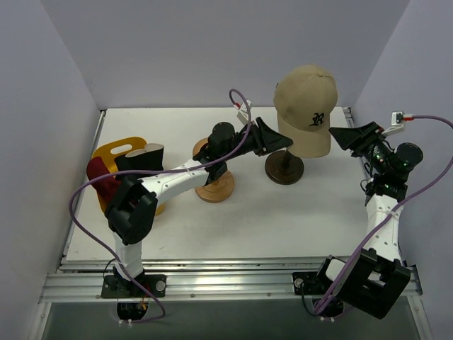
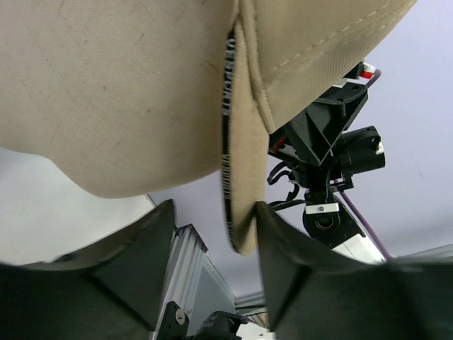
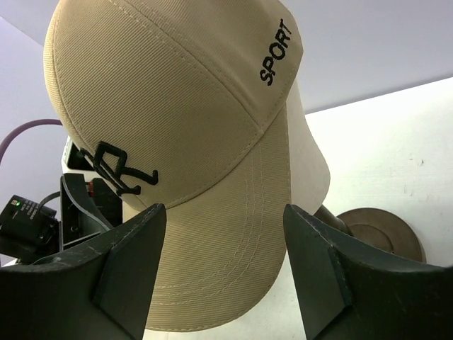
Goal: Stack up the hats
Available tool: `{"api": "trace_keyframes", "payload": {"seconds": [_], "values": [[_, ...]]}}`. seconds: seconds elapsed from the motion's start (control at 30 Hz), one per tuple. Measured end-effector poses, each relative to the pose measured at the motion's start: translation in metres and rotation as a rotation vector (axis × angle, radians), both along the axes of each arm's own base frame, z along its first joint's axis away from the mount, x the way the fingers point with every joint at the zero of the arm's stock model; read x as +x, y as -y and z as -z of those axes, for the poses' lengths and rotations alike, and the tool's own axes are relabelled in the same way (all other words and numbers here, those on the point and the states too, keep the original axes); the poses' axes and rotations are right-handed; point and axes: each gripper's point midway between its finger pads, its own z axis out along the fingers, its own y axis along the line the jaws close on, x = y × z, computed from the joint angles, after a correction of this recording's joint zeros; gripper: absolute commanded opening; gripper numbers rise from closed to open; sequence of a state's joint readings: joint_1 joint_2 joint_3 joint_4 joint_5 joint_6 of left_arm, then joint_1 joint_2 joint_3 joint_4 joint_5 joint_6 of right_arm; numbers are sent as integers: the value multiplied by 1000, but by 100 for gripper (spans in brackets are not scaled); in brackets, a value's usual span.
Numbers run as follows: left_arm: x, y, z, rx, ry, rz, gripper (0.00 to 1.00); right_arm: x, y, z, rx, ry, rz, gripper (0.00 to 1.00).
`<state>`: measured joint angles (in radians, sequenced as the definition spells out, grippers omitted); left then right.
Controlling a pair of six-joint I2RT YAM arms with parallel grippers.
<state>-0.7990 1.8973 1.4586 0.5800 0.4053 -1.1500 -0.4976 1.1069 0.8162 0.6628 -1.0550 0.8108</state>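
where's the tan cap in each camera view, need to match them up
Top external: the tan cap sits right of centre towards the back, on the cream head.
Left wrist: very close, filling the top, its edge hanging between the fingers.
Right wrist: large in the centre, dark logo facing the camera.
Shared landmark: the right end effector, right of the cap from above and behind it in the left wrist view.

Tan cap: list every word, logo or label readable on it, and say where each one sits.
"SPORT": black stitched letters on the side panel of the tan cap.
Front logo: a dark stitched monogram, too stylised to read for sure.
Inner band: a black strip of printed letters, too small and skewed to read.
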Motion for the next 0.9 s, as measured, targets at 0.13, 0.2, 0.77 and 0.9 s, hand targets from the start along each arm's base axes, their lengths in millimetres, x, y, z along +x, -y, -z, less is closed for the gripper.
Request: {"api": "trace_keyframes", "payload": {"seconds": [0.13,0.2,0.77,0.9], "values": [[-2,1,-7,-24,-9,14,29,0,0,0,0,0,0,63],[-5,1,-13,-50,-19,29,19,0,0,-1,2,1,-1,63],[-4,-2,-52,-248,-146,177,2,-2,-3,-10,17,26,-16,63],[-3,-4,-62,-274,-174,200,2,-3,-4,-11,24,26,-18,63]]}}
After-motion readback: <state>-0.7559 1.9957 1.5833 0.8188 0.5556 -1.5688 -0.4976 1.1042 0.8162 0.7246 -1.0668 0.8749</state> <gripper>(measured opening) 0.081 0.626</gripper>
